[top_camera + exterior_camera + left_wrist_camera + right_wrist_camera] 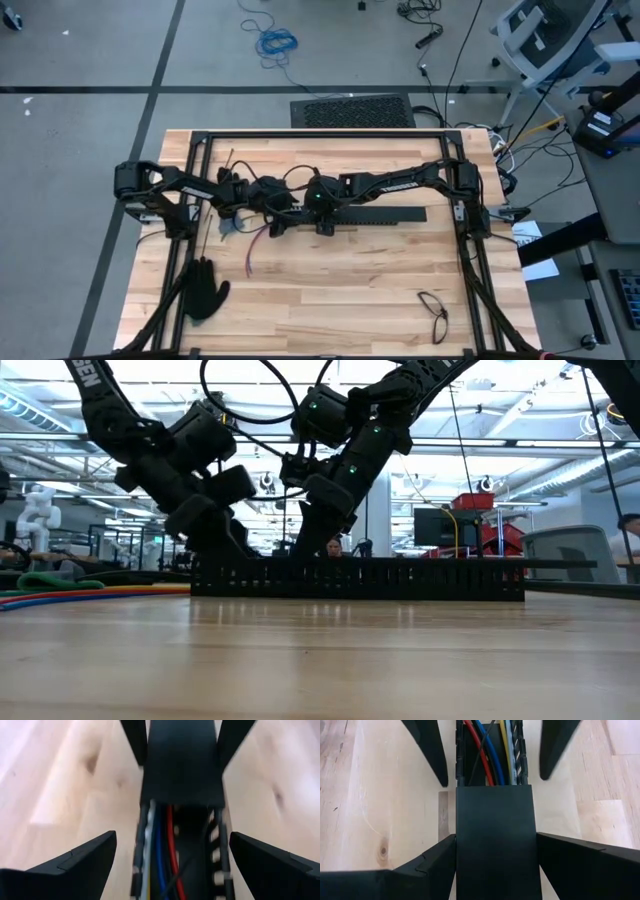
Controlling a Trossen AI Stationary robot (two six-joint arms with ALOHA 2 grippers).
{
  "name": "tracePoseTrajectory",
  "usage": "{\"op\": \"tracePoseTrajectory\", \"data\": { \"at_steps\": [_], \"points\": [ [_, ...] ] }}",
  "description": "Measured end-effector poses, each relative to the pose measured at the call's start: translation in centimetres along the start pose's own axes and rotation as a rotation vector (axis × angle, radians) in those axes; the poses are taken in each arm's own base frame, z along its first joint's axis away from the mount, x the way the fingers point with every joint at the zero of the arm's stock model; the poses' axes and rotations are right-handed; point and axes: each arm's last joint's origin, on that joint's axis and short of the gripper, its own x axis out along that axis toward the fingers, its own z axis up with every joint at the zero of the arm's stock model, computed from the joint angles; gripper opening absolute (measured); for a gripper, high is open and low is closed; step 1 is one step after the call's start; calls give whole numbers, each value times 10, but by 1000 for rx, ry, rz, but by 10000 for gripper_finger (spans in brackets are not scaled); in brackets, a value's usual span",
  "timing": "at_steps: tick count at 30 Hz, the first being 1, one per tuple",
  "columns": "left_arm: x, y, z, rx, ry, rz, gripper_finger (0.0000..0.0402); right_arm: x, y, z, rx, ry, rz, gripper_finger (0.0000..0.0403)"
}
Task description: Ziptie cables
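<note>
Glove [206,289] lies on the table's [330,290] near edge. Mid-table, the cables [492,755] lie in a slotted duct [370,216]. Right gripper [495,855] is clamped on its cover [495,840]; left gripper [170,857], jaws apart, straddles the duct.

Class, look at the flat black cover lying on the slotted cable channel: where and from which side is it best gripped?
Grip the cover across its two long edges, coming from above. It is flat, narrower than the fingers' spread, and lies level on the channel over the cables; the right gripper already straddles it that way.
</note>
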Motion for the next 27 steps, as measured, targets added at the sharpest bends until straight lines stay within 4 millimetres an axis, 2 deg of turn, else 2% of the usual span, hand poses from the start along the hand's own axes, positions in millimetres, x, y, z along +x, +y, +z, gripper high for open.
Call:
{"op": "tracePoseTrajectory", "data": {
  "at_steps": [9,19,27],
  "points": [
    [0,1,3,1,-1,1,375,0,0,0,0,0,0,247],
    [0,1,3,2,-2,0,284,0,0,0,0,0,0,247],
    [0,0,3,7,-2,-6,241,0,0,0,0,-1,0,247]
  ]
}}
